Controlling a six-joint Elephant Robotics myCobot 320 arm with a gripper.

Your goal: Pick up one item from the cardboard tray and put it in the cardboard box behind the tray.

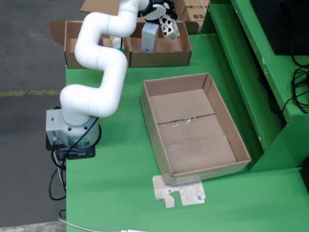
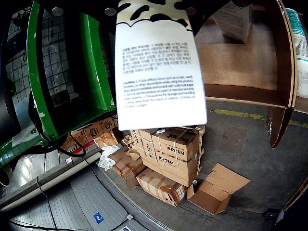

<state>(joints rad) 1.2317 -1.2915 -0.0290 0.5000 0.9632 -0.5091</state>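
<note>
My gripper (image 1: 163, 15) is shut on a small white carton with black cow spots (image 1: 170, 29). It holds the carton in the air over the right cardboard box (image 1: 184, 52) behind the tray. The wrist view shows the carton (image 2: 159, 67) close up, printed text facing the camera, with the dark gripper parts at the top edge. The big cardboard tray (image 1: 227, 121) in the middle of the green table holds no items. A white carton (image 1: 149, 36) stands inside the right box, left of the held one; it also shows in the wrist view (image 2: 235, 19).
A second cardboard box (image 1: 72, 60) sits left of the first, with a white bottle (image 1: 117, 44) partly hidden by the arm. A flat paper cutout (image 1: 177, 192) lies in front of the tray. A green frame (image 1: 270, 96) borders the right side. Stacked cartons (image 2: 168, 154) stand on the floor beyond the table.
</note>
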